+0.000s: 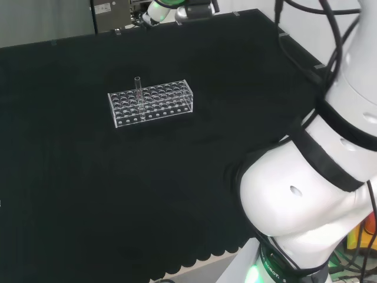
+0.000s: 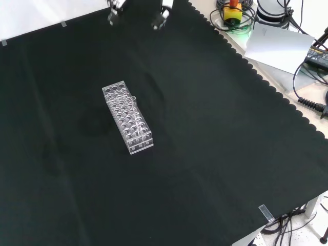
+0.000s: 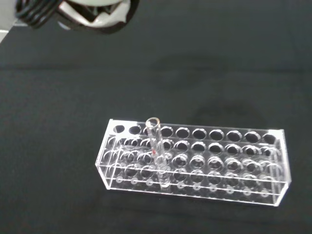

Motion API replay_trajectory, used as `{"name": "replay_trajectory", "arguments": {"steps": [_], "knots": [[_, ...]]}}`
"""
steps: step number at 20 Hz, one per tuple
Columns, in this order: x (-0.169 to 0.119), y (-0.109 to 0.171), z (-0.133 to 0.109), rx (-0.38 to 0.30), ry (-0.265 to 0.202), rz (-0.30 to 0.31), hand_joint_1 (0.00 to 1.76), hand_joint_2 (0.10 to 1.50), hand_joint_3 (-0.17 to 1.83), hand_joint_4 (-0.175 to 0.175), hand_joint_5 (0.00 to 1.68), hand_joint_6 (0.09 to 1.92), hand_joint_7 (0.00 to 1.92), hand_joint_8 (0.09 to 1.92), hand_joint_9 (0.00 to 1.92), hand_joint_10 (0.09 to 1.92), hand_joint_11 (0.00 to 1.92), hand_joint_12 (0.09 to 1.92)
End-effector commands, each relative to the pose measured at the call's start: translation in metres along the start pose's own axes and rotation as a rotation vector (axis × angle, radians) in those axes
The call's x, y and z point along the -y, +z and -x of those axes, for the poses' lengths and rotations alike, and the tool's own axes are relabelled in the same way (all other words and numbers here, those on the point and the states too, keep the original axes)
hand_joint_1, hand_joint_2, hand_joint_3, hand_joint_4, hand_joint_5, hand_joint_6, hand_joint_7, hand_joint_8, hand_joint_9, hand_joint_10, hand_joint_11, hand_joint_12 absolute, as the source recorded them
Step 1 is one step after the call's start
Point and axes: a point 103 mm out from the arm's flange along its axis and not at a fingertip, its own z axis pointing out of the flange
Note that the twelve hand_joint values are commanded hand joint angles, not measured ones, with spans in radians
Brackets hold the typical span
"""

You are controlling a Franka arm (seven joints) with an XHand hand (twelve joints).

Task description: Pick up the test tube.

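- On the black cloth (image 1: 88, 177) we see a clear rack (image 1: 151, 102) — the test tube (image 1: 138, 88) stands upright in it.
- At twelve o'clock in the front view, fingertips (image 2: 114, 15) hang well apart from the rack — the hand's grasp we cannot tell.

A test tube rack (image 1: 151, 102) lay on the cloth (image 1: 88, 194), left of the arm's links (image 1: 318, 188) in the head view. One test tube (image 1: 138, 88) stood upright in a hole of the rack, near its left end in that view. In the front view the hand (image 2: 115, 11) was at the top edge, well apart from the rack (image 2: 128, 117) and above it.
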Motion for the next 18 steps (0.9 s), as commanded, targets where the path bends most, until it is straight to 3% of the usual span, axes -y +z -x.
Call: {"name": "replay_trajectory", "arguments": {"steps": [1,10,18], "knots": [[-0.047,0.031,-0.026,0.021,-0.061,-0.056,0.89,0.66,0.55,-0.138,0.47,0.09,0.48,0.87,0.49,0.87,0.27,1.55],[-0.074,0.086,-0.03,0.082,-0.073,-0.171,0.9,0.65,0.57,-0.143,0.5,0.09,0.57,0.87,0.54,0.85,0.28,1.54],[-0.094,0.116,-0.03,0.093,-0.07,-0.209,0.91,0.65,0.58,-0.151,0.56,0.14,0.65,0.87,0.6,0.82,0.3,1.53]]}}
